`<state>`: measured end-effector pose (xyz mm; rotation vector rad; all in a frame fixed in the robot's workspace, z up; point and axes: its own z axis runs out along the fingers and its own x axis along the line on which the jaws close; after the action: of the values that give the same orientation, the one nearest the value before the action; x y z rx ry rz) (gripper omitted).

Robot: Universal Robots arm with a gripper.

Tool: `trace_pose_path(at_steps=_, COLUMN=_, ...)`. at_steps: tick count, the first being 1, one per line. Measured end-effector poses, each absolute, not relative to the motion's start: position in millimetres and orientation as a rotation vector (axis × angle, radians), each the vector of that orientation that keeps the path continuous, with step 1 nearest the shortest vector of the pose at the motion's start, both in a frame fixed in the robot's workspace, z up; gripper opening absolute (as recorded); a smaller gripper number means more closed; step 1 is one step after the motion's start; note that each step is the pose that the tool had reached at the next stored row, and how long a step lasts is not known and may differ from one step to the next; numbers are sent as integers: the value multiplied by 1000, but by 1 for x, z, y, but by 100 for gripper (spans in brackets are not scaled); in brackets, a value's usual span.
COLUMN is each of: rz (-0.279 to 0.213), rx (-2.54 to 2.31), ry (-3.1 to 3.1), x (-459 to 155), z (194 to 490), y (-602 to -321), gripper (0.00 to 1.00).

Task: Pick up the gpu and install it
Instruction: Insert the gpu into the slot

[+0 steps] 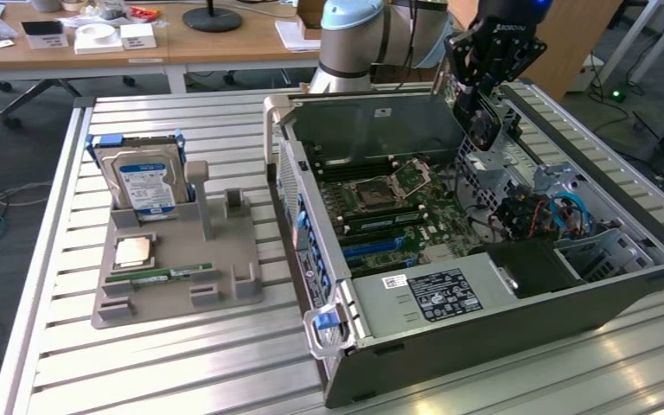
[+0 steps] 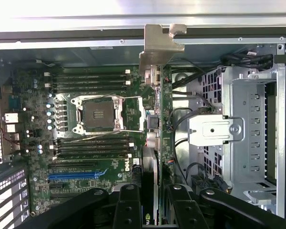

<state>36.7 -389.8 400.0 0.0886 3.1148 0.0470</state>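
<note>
At the exterior view's left, a hard drive (image 1: pixel 142 181) stands in a gray holder (image 1: pixel 162 304). At center sits an open computer case (image 1: pixel 482 346). In the upper right, the arm, cut off by the frame's top edge, points its gripper (image 1: pixel 480 91) down over the case. Its fingers pinch the gpu (image 1: pixel 482 125), whose faces are hard to make out.

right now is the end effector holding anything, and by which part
The gpu, pinched edge-on across its two flat faces by the end effector, away from its silver bracket end, above the open computer case.
</note>
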Motion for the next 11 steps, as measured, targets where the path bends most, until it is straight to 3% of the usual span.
trace_pose_path(at_steps=11, rz=48, rx=19, ry=3117, x=37, z=400, y=-390, gripper=26)
